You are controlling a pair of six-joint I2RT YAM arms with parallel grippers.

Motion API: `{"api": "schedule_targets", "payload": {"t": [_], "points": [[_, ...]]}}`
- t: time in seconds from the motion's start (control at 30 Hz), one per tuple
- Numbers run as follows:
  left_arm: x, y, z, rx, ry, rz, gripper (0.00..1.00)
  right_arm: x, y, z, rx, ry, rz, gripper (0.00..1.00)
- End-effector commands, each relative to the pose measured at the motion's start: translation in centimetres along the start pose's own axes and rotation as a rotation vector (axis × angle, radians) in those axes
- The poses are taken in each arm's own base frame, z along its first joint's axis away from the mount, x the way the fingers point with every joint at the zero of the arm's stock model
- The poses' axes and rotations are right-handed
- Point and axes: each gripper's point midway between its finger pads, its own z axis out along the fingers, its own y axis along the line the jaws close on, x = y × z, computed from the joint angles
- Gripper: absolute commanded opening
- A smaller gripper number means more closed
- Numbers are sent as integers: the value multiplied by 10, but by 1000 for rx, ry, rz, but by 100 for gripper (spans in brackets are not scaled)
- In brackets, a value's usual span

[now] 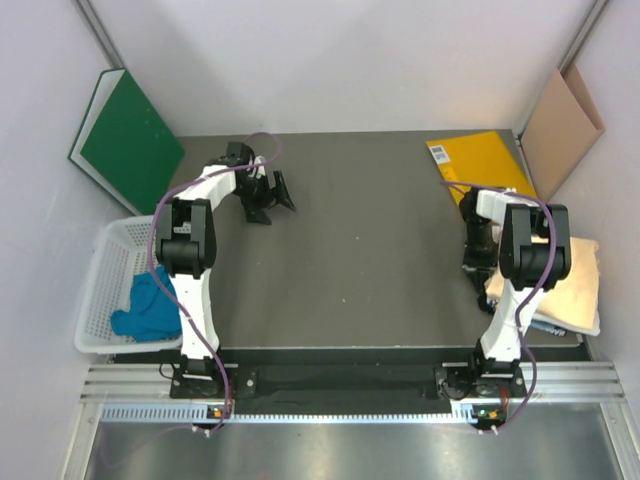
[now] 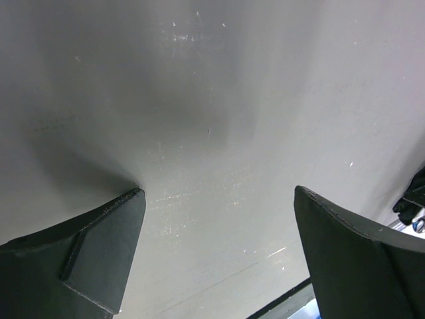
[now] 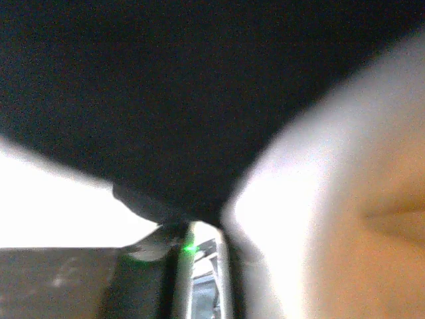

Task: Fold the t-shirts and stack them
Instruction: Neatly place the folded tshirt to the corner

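We look out past the left gripper [image 2: 218,193], whose two dark fingers [image 2: 99,252] rise from the bottom corners of the view, one at the left and one at the right. They stand wide apart, and between them we see only a pale grey surface [image 2: 199,100]. That surface fills most of the view and is marked with small bright specks and fine scratches, with a soft shadow across its upper left. A dark strip [image 2: 279,307] runs along the bottom edge between the fingers. At the right edge we make out a dark object [image 2: 413,199], too cropped to identify
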Motion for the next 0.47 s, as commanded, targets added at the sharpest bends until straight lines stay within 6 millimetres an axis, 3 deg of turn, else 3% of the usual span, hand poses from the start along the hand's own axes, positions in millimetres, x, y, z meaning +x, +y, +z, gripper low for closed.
{"api": "schedule_targets", "payload": {"t": [0.0, 0.03, 0.07, 0.17, 0.3, 0.43], "points": [[9, 13, 11, -43, 22, 27, 99, -26, 2, -46, -62, -190, -18, 40], [8, 12, 10, -39, 20, 35, 99, -30, 14, -60, -75, -249, -60, 54], [6, 10, 9, -37, 8, 41, 99, -34, 22, -77, -92, -321, -78, 99], [2, 6, 2, -37, -21, 58, 99, -56, 45, -122, -162, -484, -141, 100], [-2, -1, -5, -14, -40, 97, 99, -70, 84, -166, -254, -640, -236, 100], [-9, -1, -12, -37, -74, 107, 99, -67, 130, -208, -352, -793, -347, 100]]}}
